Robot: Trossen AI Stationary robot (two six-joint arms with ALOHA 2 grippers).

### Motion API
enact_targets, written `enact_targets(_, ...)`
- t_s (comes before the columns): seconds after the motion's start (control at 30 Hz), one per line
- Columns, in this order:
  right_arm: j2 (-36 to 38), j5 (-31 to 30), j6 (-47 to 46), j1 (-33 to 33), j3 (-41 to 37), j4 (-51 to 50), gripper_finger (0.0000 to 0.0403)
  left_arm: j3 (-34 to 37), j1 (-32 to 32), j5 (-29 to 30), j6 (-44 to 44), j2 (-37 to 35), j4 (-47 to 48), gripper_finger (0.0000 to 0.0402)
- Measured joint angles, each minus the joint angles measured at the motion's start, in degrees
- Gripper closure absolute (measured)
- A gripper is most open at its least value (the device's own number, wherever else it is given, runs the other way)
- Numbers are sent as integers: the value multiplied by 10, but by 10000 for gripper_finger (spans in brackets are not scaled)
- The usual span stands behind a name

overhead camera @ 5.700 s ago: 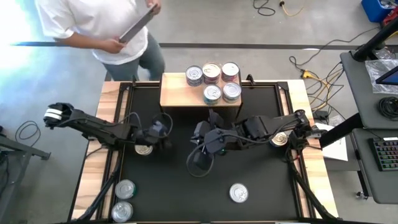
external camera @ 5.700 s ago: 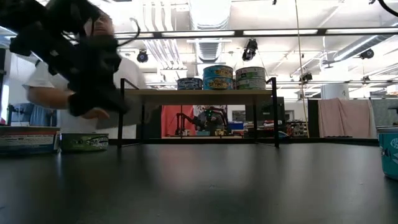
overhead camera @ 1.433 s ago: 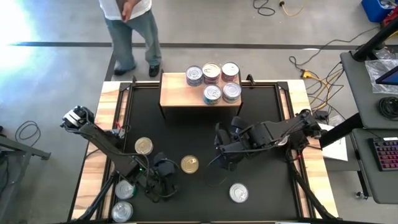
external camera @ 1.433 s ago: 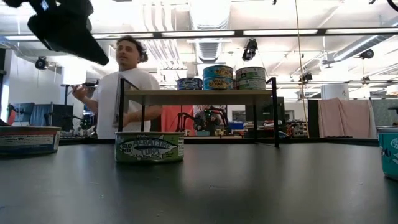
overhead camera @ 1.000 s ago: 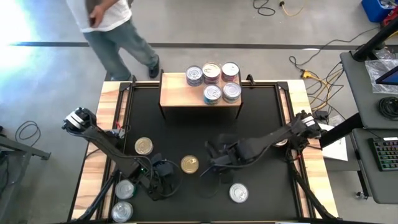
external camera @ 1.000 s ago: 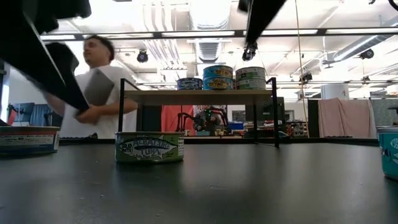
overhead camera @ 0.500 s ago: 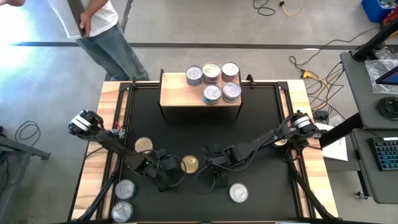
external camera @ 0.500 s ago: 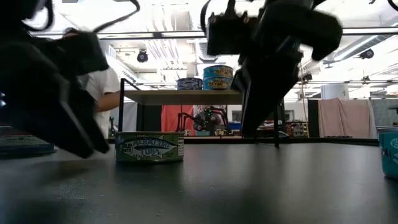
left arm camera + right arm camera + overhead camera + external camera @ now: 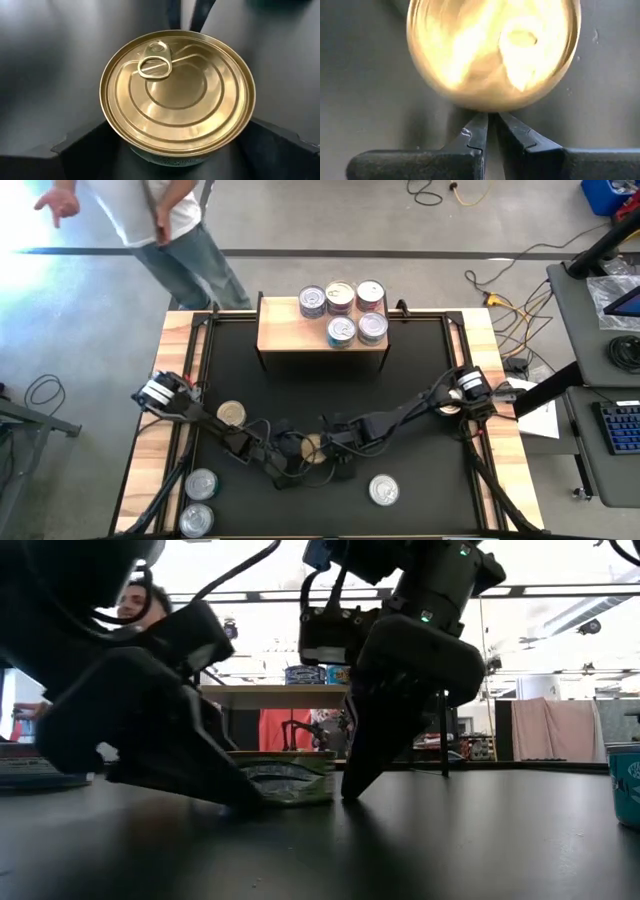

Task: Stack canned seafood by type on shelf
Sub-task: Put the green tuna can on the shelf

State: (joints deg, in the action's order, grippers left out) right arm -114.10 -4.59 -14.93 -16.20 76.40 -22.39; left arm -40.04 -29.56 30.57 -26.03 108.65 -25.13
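Observation:
A flat gold-lidded can point(image 9: 314, 445) rests on its base on the black mat, in the middle of the near half. My left gripper point(image 9: 297, 452) is open. It comes from the table's left, and its two fingers point(image 9: 80, 145) stand on either side of the can point(image 9: 177, 95). My right gripper point(image 9: 490, 122) is shut and its tips are at the can's right side. The shelf point(image 9: 290, 335), a light-wood board, stands at the far edge and carries several silver-lidded cans point(image 9: 343, 310). My left gripper straddles the can low at its near-left side, slanting down; I cannot tell whether its fingers touch the can's wall. My right gripper's shut tips point(image 9: 350, 785) meet the lower side wall point(image 9: 487, 107) on the can's right side, slanting down from the table's right. The can stays flat on the mat.
A second gold-lidded can point(image 9: 231, 413) lies just beyond my left arm. Silver cans lie at the near left point(image 9: 200, 483) point(image 9: 196, 520) and near middle point(image 9: 383, 490). Another can point(image 9: 447, 405) sits under my right arm. A person point(image 9: 160, 220) stands beyond the far-left corner.
Both grippers have come down to the gold can: the left, still open, has moved toward the table's right and around it; the right, shut, has moved toward the left and tipped its tips to the mat. The can has slid a little toward the right.

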Motion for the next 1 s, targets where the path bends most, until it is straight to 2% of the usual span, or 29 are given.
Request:
enact_targets(0.1,-9,0,8,4,15,-8,374,-25,1,2,0,25,-5,3)
enact_targets(0.27,-9,-5,20,6,23,-14,374,-46,-1,40,-7,49,-22,3)
enact_targets(0.43,-10,-5,16,6,23,-14,374,-44,-2,66,-12,50,-50,3)
enact_targets(0.67,-8,-5,28,6,27,-23,374,-45,1,66,-26,44,-40,13)
enact_targets(0.8,9,-16,52,6,28,-34,374,-41,4,66,-50,11,6,32)
enact_targets(1.0,77,-53,54,6,30,-38,374,-36,5,110,-76,-97,127,34)
